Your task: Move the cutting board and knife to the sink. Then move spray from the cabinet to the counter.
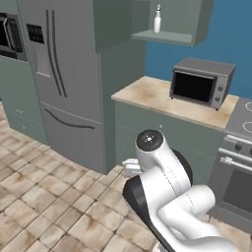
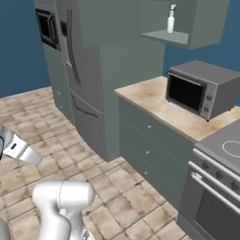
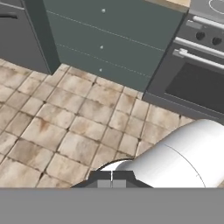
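Mottled tile floor, veined beige counter [image 1: 147,96], slim white spray [image 1: 157,20] on cabinet [image 1: 189,22] shelf, pincer clenched

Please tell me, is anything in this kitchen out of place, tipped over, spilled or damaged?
Nothing stands out. The spray stands upright on the open shelf of the cabinet. The grey oven sits squarely on the counter, which shows no spill. The floor tiles look stained, but that pattern repeats evenly.
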